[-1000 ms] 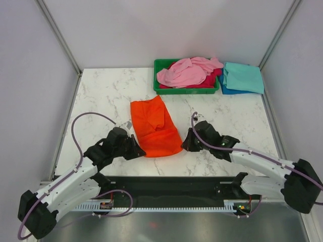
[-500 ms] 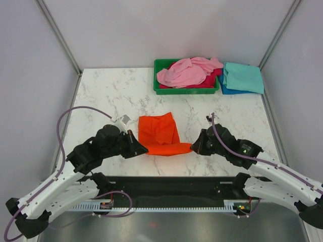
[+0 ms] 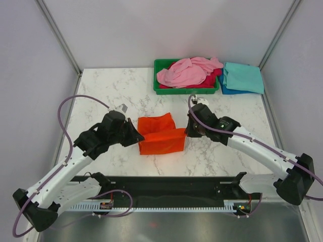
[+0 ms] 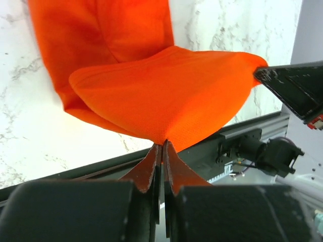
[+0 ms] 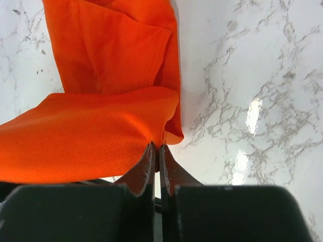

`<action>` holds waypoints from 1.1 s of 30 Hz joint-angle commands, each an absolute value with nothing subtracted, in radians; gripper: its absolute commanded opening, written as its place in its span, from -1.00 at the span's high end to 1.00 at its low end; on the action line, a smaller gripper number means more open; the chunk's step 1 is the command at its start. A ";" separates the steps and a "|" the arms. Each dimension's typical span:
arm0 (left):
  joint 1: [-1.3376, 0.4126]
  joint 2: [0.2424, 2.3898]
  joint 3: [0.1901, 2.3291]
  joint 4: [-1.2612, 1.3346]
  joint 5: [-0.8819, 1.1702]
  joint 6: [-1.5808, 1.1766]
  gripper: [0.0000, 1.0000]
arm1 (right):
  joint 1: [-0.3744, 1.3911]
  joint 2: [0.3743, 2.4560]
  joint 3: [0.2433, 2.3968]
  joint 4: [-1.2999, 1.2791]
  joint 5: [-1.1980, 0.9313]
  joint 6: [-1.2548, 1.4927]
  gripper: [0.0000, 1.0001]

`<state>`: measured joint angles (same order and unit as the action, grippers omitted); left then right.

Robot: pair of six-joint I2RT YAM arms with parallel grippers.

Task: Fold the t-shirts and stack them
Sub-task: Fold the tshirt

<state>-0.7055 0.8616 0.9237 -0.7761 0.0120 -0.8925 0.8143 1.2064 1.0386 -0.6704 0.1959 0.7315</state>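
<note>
The bright orange t-shirt [image 3: 160,133] lies mid-table, its near half lifted and doubled back over its far half. My left gripper [image 3: 137,137] is shut on the raised fold's left corner, and cloth fans out from the closed fingertips in the left wrist view [image 4: 162,144]. My right gripper [image 3: 187,129] is shut on the right corner, pinching the hem [image 5: 156,146]. The lower layer of the orange t-shirt [image 5: 111,55] rests flat on the marble. A light pink t-shirt [image 3: 185,71] is heaped over a magenta one [image 3: 211,79] at the back. A folded teal t-shirt [image 3: 244,76] sits on a blue one [image 3: 225,91].
The green tray [image 3: 160,91] stands at the back centre and holds the pink and magenta shirts. The teal and blue stack lies just right of it, near the right wall. White marble table [image 3: 106,96] surrounds the orange shirt. A black rail runs along the near edge [image 3: 166,184].
Both grippers lifted the orange shirt's near edge and carried it away from the bases over the far part. The shirt went from a long strip to a shorter doubled shape.
</note>
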 commanded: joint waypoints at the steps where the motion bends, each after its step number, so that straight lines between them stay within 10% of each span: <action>1: -0.600 0.887 0.945 -0.767 0.060 -0.815 0.88 | 0.756 1.256 1.106 -0.661 0.186 0.646 1.00; 33: -0.158 1.244 0.992 -0.617 0.474 -0.609 0.96 | 0.603 1.787 1.528 -0.683 -0.038 0.442 1.00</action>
